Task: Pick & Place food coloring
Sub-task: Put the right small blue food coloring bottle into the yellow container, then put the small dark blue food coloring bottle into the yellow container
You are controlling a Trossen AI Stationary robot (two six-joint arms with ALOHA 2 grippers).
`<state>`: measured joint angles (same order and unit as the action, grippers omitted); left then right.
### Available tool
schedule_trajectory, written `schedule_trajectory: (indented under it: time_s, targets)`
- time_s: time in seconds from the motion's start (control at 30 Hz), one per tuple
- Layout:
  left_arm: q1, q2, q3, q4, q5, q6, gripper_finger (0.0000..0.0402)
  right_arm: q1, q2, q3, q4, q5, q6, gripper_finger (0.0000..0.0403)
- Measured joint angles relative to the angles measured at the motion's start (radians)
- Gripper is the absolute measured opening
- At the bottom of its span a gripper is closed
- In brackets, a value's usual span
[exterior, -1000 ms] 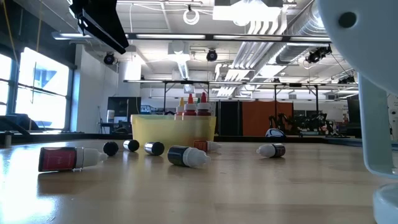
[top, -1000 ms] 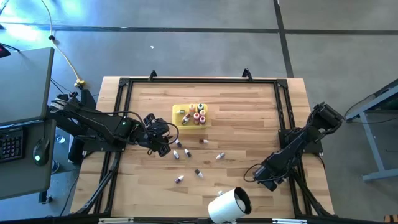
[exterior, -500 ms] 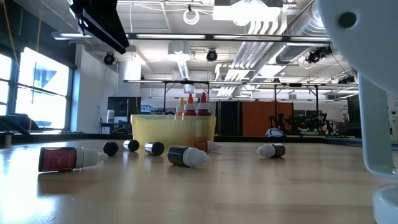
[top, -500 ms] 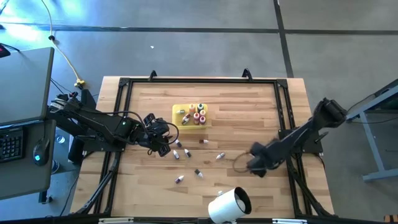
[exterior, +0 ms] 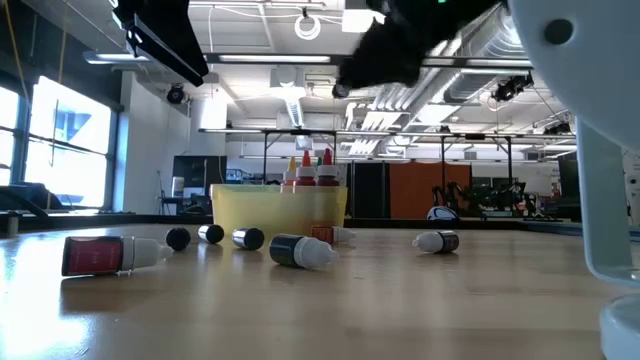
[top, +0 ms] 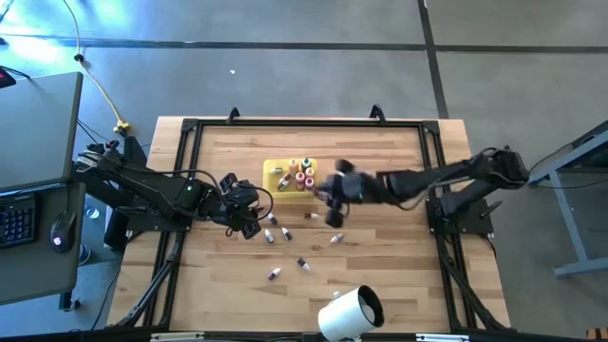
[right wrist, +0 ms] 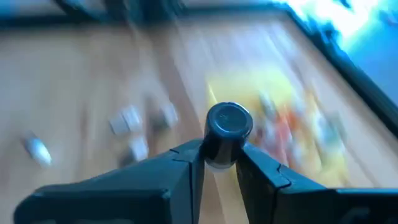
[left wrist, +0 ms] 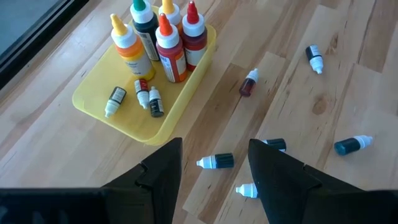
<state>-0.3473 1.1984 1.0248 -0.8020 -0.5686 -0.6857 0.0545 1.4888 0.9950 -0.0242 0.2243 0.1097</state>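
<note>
A: Any readable labels or brand marks?

B: None. The red bottle lying nearest the low camera shows a dark red label, but its print is too small to make out.

A: State of my tools?

B: My right tool is over the tabletop, just beside the yellow tray. Its fingers are closed on a small dark bottle, base end toward the wrist camera. My left tool hangs open and empty at the tray's other side.

A: Where is the food coloring?

B: Five taller bottles stand upright in the tray: orange, dark, two red ones, and one partly hidden. Three tiny bottles lie flat beside them in the tray. Loose bottles are scattered on the wood in front of the tray.

A: Anything else?

B: A large white cylinder lies at the near edge, filling the low view's right side.
</note>
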Motion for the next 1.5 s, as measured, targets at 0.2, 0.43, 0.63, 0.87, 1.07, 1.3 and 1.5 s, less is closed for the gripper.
schedule_trajectory:
  time_s: [0.2, 0.43, 0.63, 0.87, 1.07, 1.3, 1.5]
  targets:
    - [0.000, 0.000, 0.000, 0.000, -0.016, 0.026, 0.0182, -0.110, 0.199, 0.123, 0.107, -0.161, -0.092, 0.0077]
    - [0.000, 0.008, 0.000, -0.003, -0.022, 0.027, 0.0182, -0.127, 0.427, 0.365, -0.025, -0.020, -0.141, 0.0078]
    - [0.000, 0.019, -0.001, -0.010, 0.031, 0.027, 0.0182, -0.136, 0.549, 0.497, -0.048, -0.034, -0.181, 0.0091]
    - [0.000, 0.037, -0.001, -0.010, 0.054, 0.026, 0.0182, -0.123, 0.613, 0.544, -0.079, 0.073, -0.261, 0.0142]
    - [0.000, 0.088, 0.001, -0.007, 0.102, 0.034, 0.0182, -0.085, 0.539, 0.544, -0.174, 0.191, -0.275, 0.0160]
    - [0.000, 0.183, -0.099, 0.100, 0.201, 0.054, 0.0182, 0.010, 0.318, 0.545, -0.394, 0.186, -0.272, 0.0161]
    - [0.000, 0.302, -0.139, 0.168, 0.245, 0.124, 0.0182, 0.084, 0.153, 0.546, -0.577, 0.186, -0.161, 0.0161]
